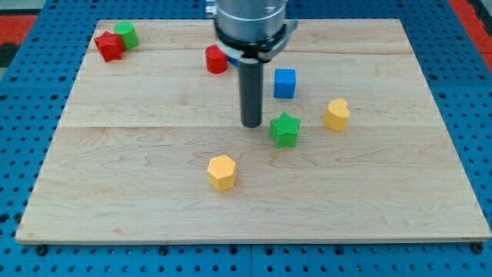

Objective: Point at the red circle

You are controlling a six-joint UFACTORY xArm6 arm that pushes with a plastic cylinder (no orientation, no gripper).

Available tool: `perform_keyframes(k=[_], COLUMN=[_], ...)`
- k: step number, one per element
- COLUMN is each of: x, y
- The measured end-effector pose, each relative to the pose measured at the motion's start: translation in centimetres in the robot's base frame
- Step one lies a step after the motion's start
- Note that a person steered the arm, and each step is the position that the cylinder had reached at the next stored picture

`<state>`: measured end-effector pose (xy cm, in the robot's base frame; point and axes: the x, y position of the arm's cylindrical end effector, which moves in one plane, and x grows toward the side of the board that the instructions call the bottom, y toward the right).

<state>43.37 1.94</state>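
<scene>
— Blue pegboard frames a pale wooden worktop (154, 215), with a strip of red at the view's top corners. What sits furthest to the view's left?

— A red star (109, 47), far to the left of my tip (251, 125) and up towards the view's top, touching a green block (126, 35) on its upper right; that one's shape I cannot make out.

— And the red circle?

— The red circle (216, 59) lies left of my tip and well above it, near the top of the worktop, just beside the arm's dark housing, which hides its right edge. My tip is apart from it, not touching.

— Anything below?

— A yellow hexagon (221, 171), below my tip and slightly to the left, alone on the boards.

— Where does the rod itself stand?

— Upright near the middle, my tip resting on the wood. No pincer is to be seen on this arm, so I cannot tell of any spread or squeeze; only the plain rod shows.

— And on the right?

— A green star (284, 128) is just beside my tip, a little lower. A blue cube (284, 83) stands up and to the right, clear of the rod. Furthest right is a yellow block (336, 114), roughly level with my tip, its shape unclear.
</scene>
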Motion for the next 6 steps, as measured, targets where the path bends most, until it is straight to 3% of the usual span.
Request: perform_keyframes(k=[1, 3, 4, 6], x=[0.5, 2.9, 0.4, -5.4], y=[3.9, 3.6, 1.9, -8.3])
